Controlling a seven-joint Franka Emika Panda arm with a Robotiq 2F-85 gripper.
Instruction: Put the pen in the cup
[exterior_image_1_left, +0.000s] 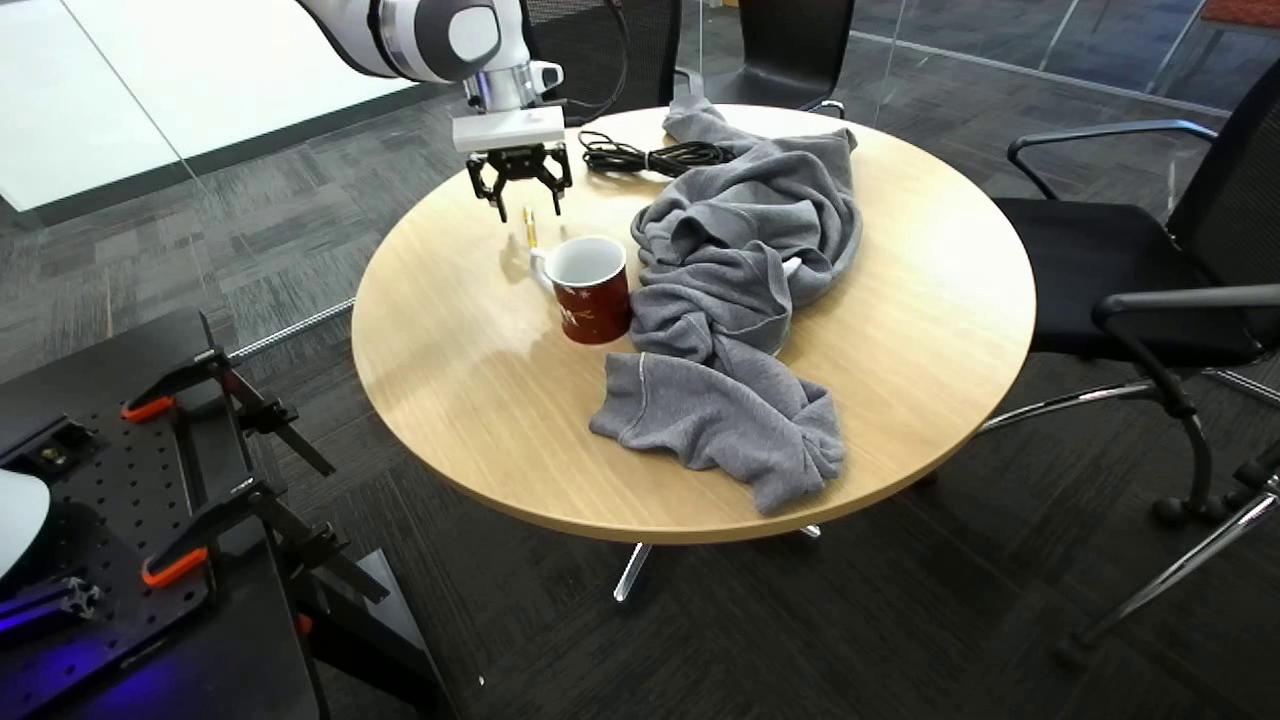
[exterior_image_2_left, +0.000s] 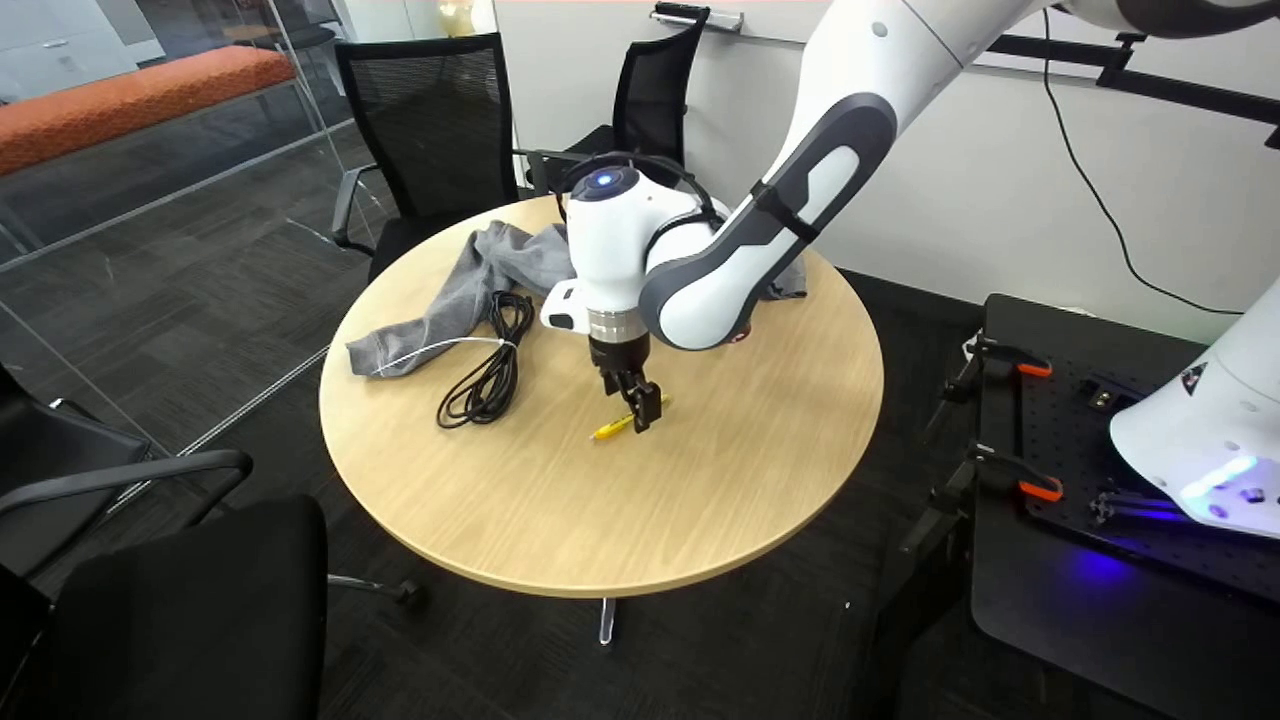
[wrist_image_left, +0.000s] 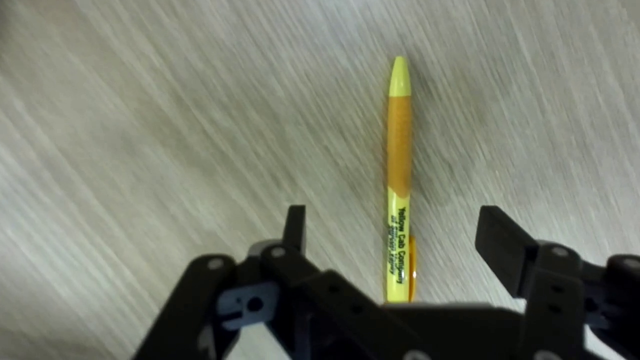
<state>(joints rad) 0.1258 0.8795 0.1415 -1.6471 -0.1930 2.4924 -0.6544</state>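
Observation:
The yellow pen (wrist_image_left: 399, 145) with an orange grip lies flat on the table. It also shows in both exterior views (exterior_image_1_left: 530, 228) (exterior_image_2_left: 612, 428). My gripper (wrist_image_left: 393, 209) is open and empty, with a finger on each side of the pen and touching neither side; its body hides the pen's bottom end in the wrist view. In both exterior views the gripper (exterior_image_1_left: 530, 214) (exterior_image_2_left: 643, 420) hangs just above the pen, pointing down. The dark red cup (exterior_image_1_left: 597, 310) with a pale inside stands upright near the pen, its handle towards it. In an exterior view the arm hides most of the cup (exterior_image_2_left: 742, 332).
A crumpled grey cloth (exterior_image_1_left: 740, 400) lies beside the cup on the round wooden table (exterior_image_1_left: 460, 400). A coiled black cable (exterior_image_2_left: 490, 385) lies near the cloth and the pen. Black chairs (exterior_image_1_left: 1100, 270) stand around the table.

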